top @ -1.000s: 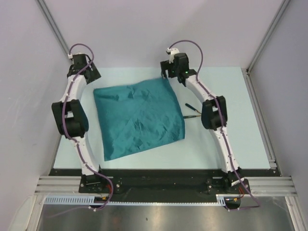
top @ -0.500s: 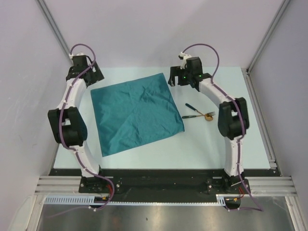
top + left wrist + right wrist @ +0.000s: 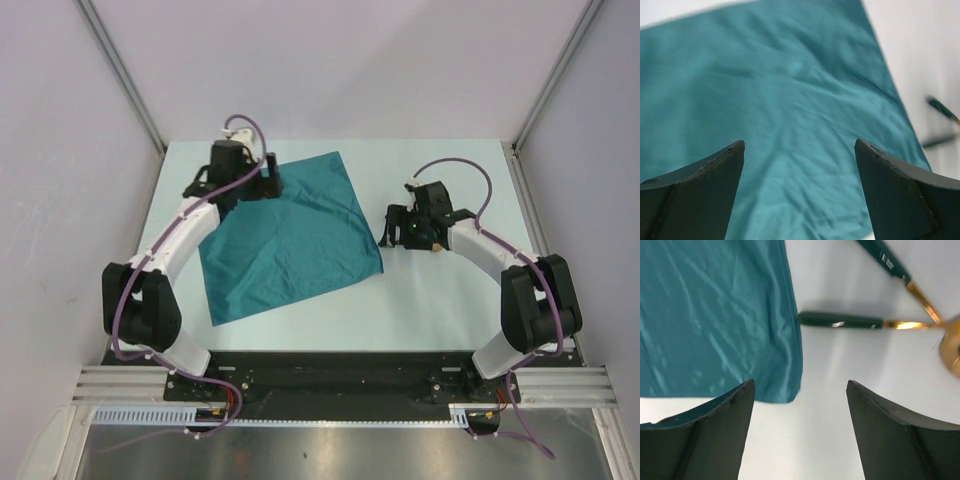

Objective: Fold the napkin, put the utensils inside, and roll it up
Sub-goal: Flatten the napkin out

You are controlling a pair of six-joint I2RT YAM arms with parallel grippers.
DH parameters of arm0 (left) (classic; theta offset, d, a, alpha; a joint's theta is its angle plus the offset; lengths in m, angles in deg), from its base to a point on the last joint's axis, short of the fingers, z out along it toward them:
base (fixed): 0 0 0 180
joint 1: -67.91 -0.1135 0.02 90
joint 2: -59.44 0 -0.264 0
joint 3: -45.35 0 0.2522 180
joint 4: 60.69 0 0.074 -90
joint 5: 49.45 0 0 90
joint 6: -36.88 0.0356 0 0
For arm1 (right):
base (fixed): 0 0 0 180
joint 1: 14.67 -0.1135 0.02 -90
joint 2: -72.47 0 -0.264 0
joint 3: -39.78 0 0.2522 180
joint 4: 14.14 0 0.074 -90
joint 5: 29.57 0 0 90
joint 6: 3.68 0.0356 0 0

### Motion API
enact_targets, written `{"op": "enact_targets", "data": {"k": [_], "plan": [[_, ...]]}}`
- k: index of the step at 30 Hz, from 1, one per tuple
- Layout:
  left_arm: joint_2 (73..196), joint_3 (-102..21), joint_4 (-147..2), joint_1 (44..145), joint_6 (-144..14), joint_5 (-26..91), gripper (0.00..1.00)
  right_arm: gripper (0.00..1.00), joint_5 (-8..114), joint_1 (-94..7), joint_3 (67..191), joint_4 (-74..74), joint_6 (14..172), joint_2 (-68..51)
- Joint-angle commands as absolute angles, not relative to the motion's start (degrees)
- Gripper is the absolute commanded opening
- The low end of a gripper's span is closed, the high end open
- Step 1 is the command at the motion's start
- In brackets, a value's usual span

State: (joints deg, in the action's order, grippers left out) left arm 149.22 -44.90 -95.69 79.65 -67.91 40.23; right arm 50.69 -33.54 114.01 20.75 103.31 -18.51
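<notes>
The teal napkin (image 3: 290, 240) lies spread flat as a tilted square on the pale table. My left gripper (image 3: 266, 184) hovers open over its far-left part; in the left wrist view the napkin (image 3: 790, 85) fills the space beyond the empty gripper (image 3: 800, 150). My right gripper (image 3: 391, 229) stands open just right of the napkin's right corner and covers the utensils from above. In the right wrist view two utensils with dark handles and gold necks, one level (image 3: 840, 320) and one slanted (image 3: 890, 260), lie beyond the open gripper (image 3: 800, 387), beside the napkin (image 3: 715, 315).
The table (image 3: 430, 300) ends at a black rail (image 3: 330, 365) along the near side, where both arm bases sit. Grey walls with metal posts (image 3: 555, 75) close in the back and both sides.
The napkin, wrinkled a second ago, now lies flatter. My left gripper swung right over its far-left part. My right gripper left the far corner and came nearer, over the utensils.
</notes>
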Motion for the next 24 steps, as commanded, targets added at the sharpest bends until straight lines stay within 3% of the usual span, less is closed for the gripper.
{"op": "enact_targets", "data": {"k": [1,13,22,23,24], "plan": [[149.00,-39.79,-88.18,85.03,-71.57,32.12,0.94,0.74,45.93,-33.74,111.29,18.87,108.19,-14.98],[150.93,-33.36,-84.39,94.10,-75.00,30.10,0.89,0.55,42.67,-34.35,107.68,15.10,111.98,-19.98],[149.71,-30.11,-83.24,94.18,-76.42,29.92,0.89,0.49,41.44,-36.46,108.56,15.18,113.04,-24.47],[149.62,-30.02,-83.42,94.18,-76.24,30.18,0.89,0.45,40.92,-36.98,108.82,15.18,112.86,-24.82],[149.44,-29.93,-83.51,94.18,-76.06,30.18,0.89,0.32,40.57,-37.34,109.35,15.61,112.60,-25.17]]}}
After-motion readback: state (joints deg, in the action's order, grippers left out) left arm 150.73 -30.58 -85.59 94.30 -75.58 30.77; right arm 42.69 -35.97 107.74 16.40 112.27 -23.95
